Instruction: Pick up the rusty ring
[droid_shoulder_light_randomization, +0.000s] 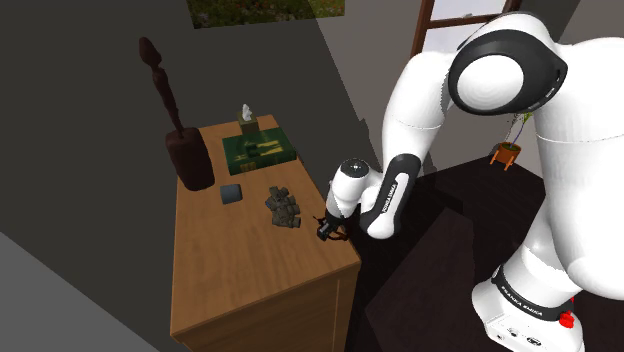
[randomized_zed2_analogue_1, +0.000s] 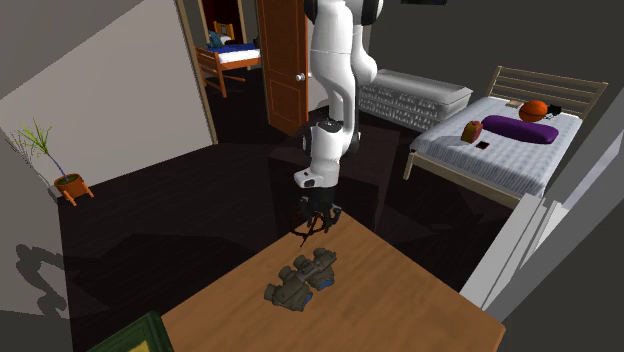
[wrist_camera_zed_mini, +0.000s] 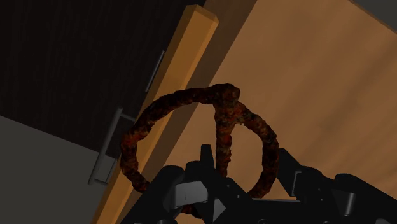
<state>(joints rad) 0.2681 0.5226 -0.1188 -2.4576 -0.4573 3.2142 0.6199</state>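
Tool: you had the gripper (randomized_zed2_analogue_1: 318, 212) pointing down over the table's edge, its black fingers pinching the ring's lower part.
Task item: the rusty ring (wrist_camera_zed_mini: 224, 127) was a rough reddish-brown loop with a bar across its middle. It sat between the fingers at the edge of the wooden table (droid_shoulder_light_randomization: 250, 275). You could not tell whether it touched the wood.
Nearest neighbour: a pair of mottled brown-and-grey binoculars (droid_shoulder_light_randomization: 283, 206) lay on the tabletop near the gripper, apart from the ring.
Other table stock: a small grey block (droid_shoulder_light_randomization: 231, 193) lay beside the binoculars. A green tray (droid_shoulder_light_randomization: 262, 150) sat at the far end with a small tissue box behind it. A tall dark carved figure (droid_shoulder_light_randomization: 180, 125) stood upright at the far corner, towards the shoulder view's left.
Table front: grey handles (wrist_camera_zed_mini: 105, 156) showed below the edge, close under the ring.
Room: in the second exterior view you had a bed (randomized_zed2_analogue_1: 510, 145) on the right, a brown door (randomized_zed2_analogue_1: 285, 60) behind the arm and a potted plant (randomized_zed2_analogue_1: 68, 178) on the left.
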